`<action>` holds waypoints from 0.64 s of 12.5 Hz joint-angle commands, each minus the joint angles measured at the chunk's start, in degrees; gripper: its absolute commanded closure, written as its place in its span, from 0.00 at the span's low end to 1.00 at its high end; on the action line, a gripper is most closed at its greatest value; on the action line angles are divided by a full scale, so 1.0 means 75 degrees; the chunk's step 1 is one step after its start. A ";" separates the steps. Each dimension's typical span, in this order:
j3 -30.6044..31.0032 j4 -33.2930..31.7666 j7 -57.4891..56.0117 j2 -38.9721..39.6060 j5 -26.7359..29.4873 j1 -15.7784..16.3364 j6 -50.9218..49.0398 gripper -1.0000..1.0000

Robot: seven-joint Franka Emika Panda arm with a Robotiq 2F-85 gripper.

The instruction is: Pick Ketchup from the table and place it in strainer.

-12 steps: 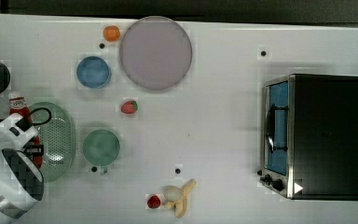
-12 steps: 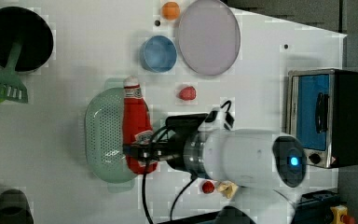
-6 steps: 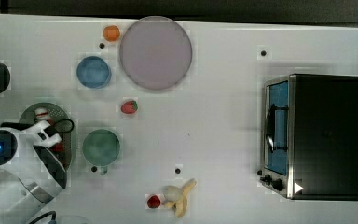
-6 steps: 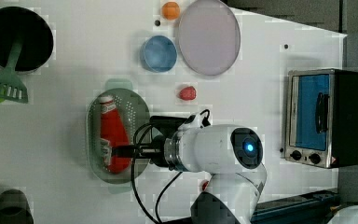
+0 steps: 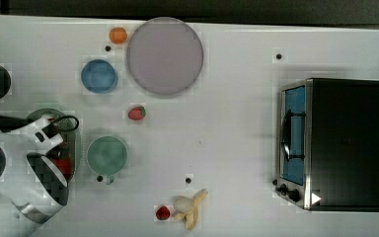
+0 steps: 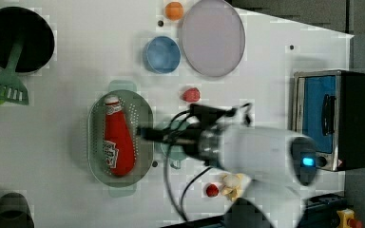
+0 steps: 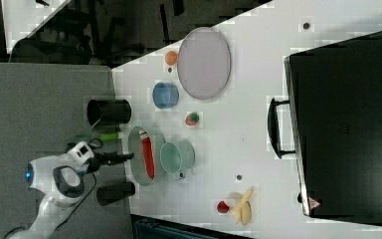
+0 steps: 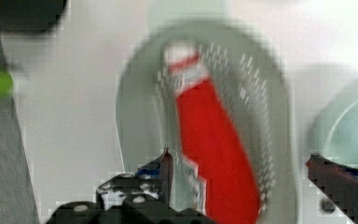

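The Ketchup, a red bottle with a white cap, lies flat inside the pale green strainer, cap toward the left view's top. My gripper hovers over the strainer's rim on the left view's right side, open and holding nothing. In the wrist view the Ketchup lies on the perforated strainer, and my gripper has its dark fingers spread wide apart above it. The right view shows the Ketchup in the strainer. In the top view my arm covers most of the strainer.
A round green cup stands right beside the strainer, under my arm. Farther off are a strawberry, a blue bowl, a grey plate, a toaster oven, and a black pot with a green spatula.
The Ketchup went from being held above the strainer to lying in it. My gripper has let go and drawn back toward the left view's right.
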 commanded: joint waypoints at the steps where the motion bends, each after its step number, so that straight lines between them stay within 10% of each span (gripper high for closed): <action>1: -0.0412 0.0537 0.0452 -0.0993 0.0102 -0.1025 -0.0574 0.00; 8: -0.2621 0.2176 0.0107 -0.2291 0.0106 -0.1628 -0.4828 0.00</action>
